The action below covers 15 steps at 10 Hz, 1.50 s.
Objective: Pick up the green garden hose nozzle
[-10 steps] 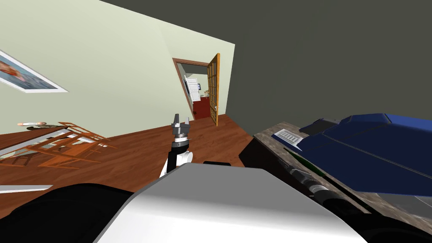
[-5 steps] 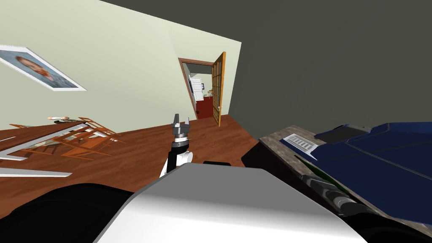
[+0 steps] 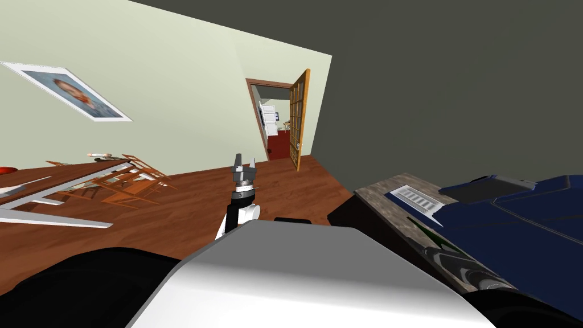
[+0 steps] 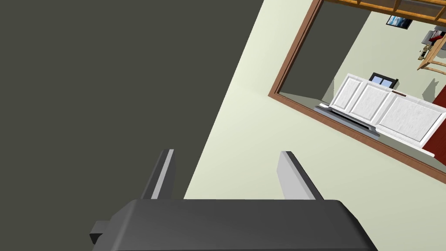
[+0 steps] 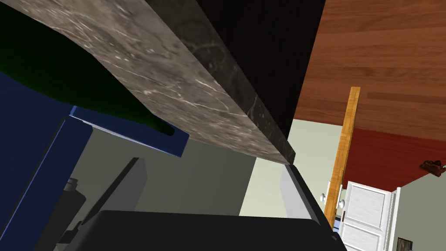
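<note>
Right gripper [image 5: 213, 178], fingers parted and empty, is hovering near the dark green nozzle [image 5: 65, 78], which is lying on the stone counter [image 5: 174, 87] beside a blue object [image 5: 26, 152]; left gripper [image 3: 245, 162], likewise parted, is pointing over the wooden floor [image 3: 188, 199].

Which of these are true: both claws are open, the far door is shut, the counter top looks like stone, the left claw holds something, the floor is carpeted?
Both claws are open: true; the left claw and the right claw have their fingers apart.
The far door is shut: false; the door stands open.
The counter top looks like stone: true.
The left claw holds something: false; it is empty.
The floor is carpeted: false; the floor is wood boards.
</note>
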Tool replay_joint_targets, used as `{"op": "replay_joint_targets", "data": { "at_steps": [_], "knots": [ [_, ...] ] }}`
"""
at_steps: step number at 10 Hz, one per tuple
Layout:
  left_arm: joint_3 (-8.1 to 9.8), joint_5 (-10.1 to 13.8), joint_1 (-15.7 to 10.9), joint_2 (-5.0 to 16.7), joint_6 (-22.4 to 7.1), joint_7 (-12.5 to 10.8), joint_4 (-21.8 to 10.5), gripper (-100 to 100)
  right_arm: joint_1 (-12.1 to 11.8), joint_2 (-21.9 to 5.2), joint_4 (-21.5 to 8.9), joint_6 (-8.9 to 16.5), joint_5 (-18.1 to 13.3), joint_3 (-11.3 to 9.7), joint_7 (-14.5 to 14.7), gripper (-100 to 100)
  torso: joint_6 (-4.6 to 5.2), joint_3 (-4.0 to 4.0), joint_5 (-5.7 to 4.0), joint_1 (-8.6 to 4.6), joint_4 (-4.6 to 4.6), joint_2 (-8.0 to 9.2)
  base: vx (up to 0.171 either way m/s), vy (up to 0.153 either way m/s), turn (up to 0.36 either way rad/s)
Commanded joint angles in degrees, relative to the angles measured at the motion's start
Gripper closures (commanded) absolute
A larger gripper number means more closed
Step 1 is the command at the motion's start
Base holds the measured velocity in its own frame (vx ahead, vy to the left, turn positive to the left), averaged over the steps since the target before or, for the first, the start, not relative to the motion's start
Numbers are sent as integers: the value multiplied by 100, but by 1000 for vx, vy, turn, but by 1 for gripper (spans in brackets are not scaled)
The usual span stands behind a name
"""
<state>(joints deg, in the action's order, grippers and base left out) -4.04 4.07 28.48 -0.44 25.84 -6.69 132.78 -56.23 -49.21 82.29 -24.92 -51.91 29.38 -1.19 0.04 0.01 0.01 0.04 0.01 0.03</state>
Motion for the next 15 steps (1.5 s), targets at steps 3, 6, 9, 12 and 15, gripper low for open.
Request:
{"op": "replay_joint_targets", "data": {
  "at_steps": [3,6,9,12,15],
  "knots": [
    [0,0,0,0,0,0,0,0,-152,-243,-438,-37,-467,110,222,-100,-2,1,0,-5,0,2,22,-11,87],
    [0,0,0,0,0,0,0,0,-255,-478,-807,-75,-844,168,396,-100,0,4,-3,-7,2,6,12,-18,64],
    [0,0,0,0,0,0,0,0,-336,-671,-1137,-121,-1180,198,570,-100,1,5,-4,-13,2,8,8,-36,68],
    [0,0,0,0,0,0,0,0,-398,-819,-1422,-174,-1471,197,734,-100,0,7,-3,-10,3,11,0,-30,57],
    [0,0,0,0,0,0,0,0,-439,-920,-1657,-232,-1717,163,883,-100,1,8,-5,-19,3,14,-4,-49,52]
  ]
}}
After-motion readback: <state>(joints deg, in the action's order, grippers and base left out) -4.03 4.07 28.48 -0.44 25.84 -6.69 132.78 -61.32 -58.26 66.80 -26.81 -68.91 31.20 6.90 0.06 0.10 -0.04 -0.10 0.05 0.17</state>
